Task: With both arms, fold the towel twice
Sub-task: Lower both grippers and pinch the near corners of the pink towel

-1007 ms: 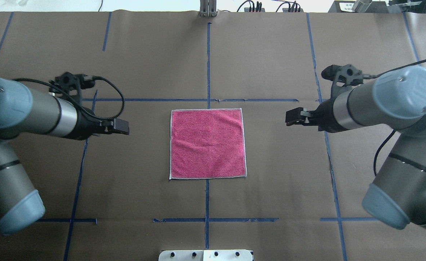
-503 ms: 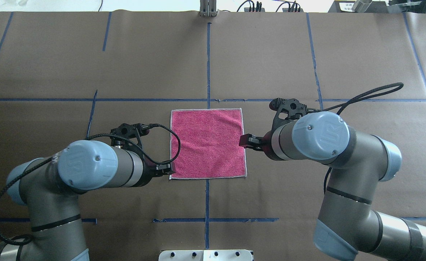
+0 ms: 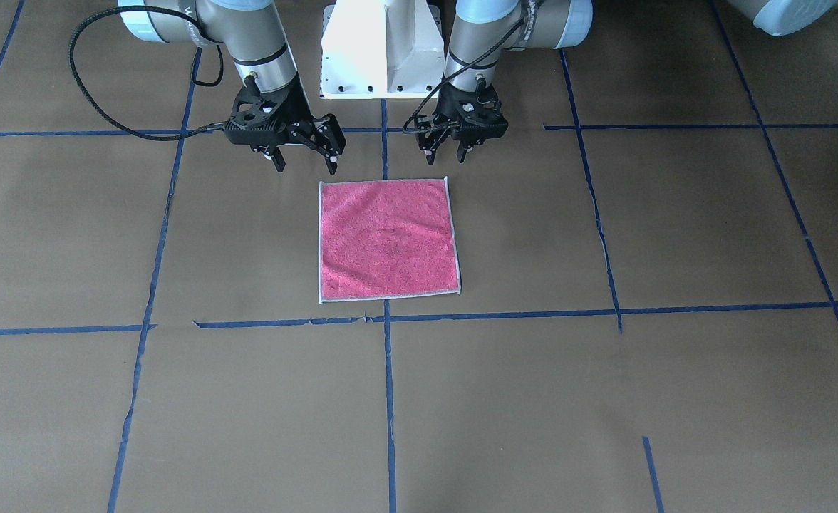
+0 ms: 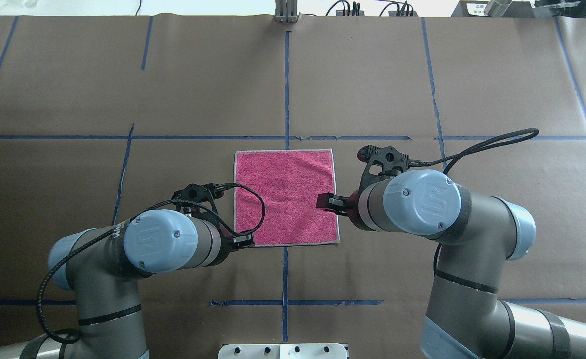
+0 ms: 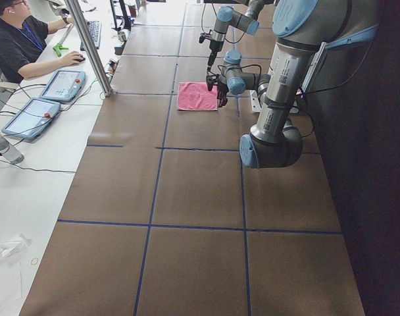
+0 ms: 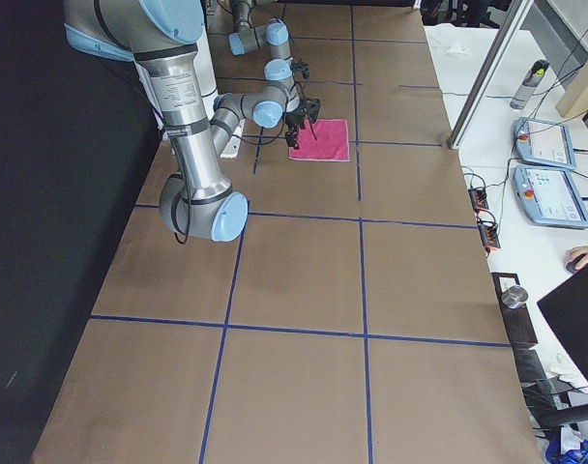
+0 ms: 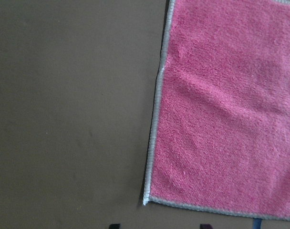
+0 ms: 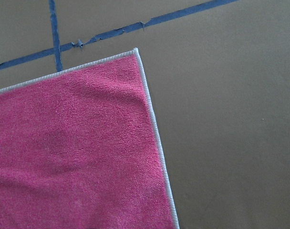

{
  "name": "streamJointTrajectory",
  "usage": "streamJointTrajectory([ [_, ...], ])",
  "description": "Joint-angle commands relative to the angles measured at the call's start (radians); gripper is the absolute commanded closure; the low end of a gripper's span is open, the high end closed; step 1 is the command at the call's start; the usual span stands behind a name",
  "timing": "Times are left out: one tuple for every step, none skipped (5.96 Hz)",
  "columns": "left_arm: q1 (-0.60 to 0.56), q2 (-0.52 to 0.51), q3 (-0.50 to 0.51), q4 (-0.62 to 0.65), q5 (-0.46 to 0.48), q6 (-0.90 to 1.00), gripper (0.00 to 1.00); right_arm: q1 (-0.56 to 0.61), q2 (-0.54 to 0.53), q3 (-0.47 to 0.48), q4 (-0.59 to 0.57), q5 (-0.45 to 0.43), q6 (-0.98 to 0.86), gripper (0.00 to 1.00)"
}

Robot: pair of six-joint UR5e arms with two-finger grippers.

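At the centre of the table the towel lies flat and unfolded, pink face up. Overhead, the left gripper sits at its near-left corner and the right gripper over its right edge. The front camera shows both hanging above the cloth, jaws spread, gripping nothing.

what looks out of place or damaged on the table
Only the blue tape line past the towel is torn and ragged. The towel lies flat, pink face up, with slight wrinkles.
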Motion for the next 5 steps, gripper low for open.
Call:
streamJointTrajectory([
  [0.001, -0.006, 0.022, -0.001, 0.000, 0.000, 0.46, -0.012, -0.002, 0.001, 0.001, -0.022, 0.001, 0.01],
  [0.001, -0.006, 0.026, -0.004, 0.000, -0.001, 0.47, -0.018, -0.003, 0.001, 0.001, -0.024, 0.001, 0.01],
  [0.001, -0.006, 0.026, -0.004, 0.000, -0.001, 0.47, -0.029, -0.014, 0.001, 0.001, -0.033, 0.001, 0.01],
  [0.001, -0.006, 0.026, -0.006, 0.000, -0.001, 0.47, -0.066, -0.016, -0.008, -0.001, -0.069, 0.001, 0.01],
  [0.001, -0.006, 0.031, -0.006, 0.000, -0.001, 0.47, -0.087, -0.014, -0.017, -0.002, -0.077, 0.002, 0.02],
])
